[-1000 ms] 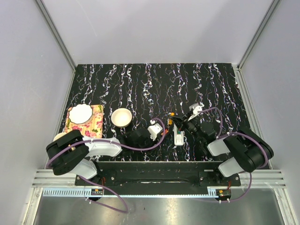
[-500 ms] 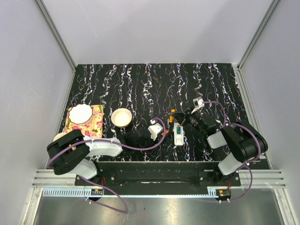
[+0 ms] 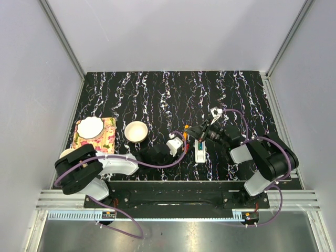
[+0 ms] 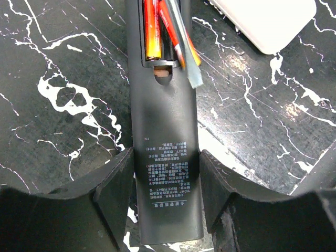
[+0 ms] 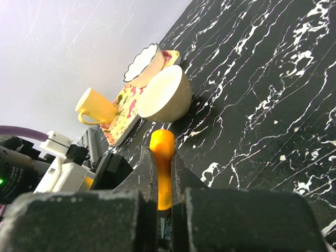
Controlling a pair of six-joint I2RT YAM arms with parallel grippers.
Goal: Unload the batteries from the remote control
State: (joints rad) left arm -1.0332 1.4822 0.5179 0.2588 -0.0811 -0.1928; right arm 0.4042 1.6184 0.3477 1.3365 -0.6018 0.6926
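The white remote control (image 3: 200, 152) lies on the black marbled table between the arms, and blue and green batteries (image 3: 200, 144) show in its slot. Its plain white end (image 4: 265, 23) appears in the left wrist view. My left gripper (image 4: 165, 210) is shut on a second, black remote (image 4: 165, 152) whose open bay holds red-orange cells (image 4: 151, 31). My right gripper (image 5: 164, 157) is shut on an orange stick (image 5: 163, 152) just above that black remote. The stick's grey flat tip (image 4: 191, 76) rests across the bay's edge.
A cream bowl (image 3: 136, 131) stands left of the grippers. Further left, a white scalloped dish (image 3: 90, 126) sits on a floral mat (image 3: 107, 139). A yellow cup (image 5: 94, 107) stands near the left arm. Enclosure walls ring the table.
The right arm has shifted slightly left and carried the orange stick over to the black remote. The left gripper has stayed put.
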